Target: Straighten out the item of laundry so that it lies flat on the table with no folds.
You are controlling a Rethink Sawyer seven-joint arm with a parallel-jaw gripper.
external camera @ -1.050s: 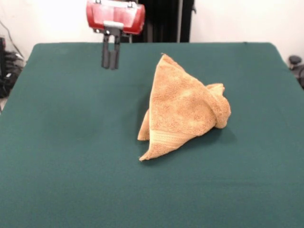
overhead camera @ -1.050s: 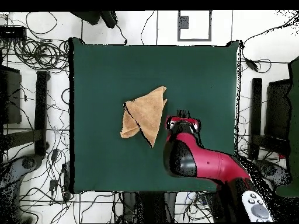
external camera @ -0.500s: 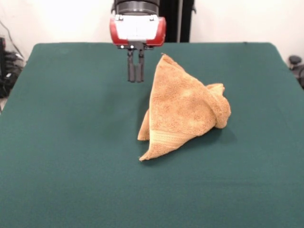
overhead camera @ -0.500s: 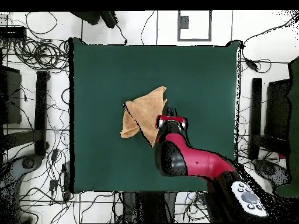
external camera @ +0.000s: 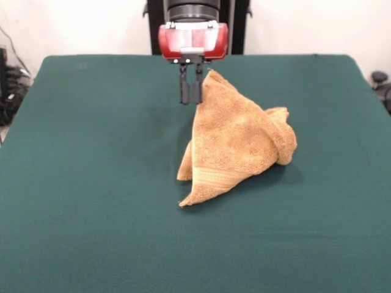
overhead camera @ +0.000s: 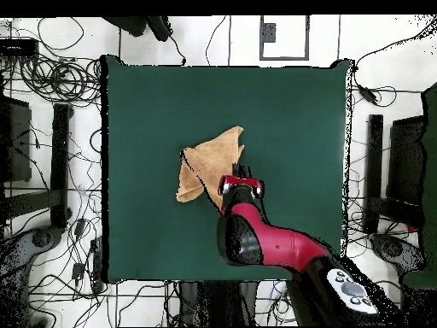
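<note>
The item of laundry (external camera: pixel 235 140) is a tan-orange towel folded into a rough triangle and bunched at its right side. It lies near the middle of the green table (external camera: pixel 91 183). A woven stripe band shows along its near lower edge. My gripper (external camera: pixel 190 101) hangs just left of the towel's far pointed corner, a little above the cloth. Its fingers are slightly open with nothing between them. In the overhead view the towel (overhead camera: pixel 212 162) lies left of centre on the table (overhead camera: pixel 290 102). There the red gripper (overhead camera: pixel 241 183) covers the towel's corner nearest the robot's base.
Wide stretches of green cloth surround the towel on all sides. Cables, stands and black equipment (overhead camera: pixel 51 154) lie on the floor around the table.
In the front view the gripper has swung right, from over the bare cloth to right beside the towel's far corner, and has come slightly lower. The towel has not moved.
</note>
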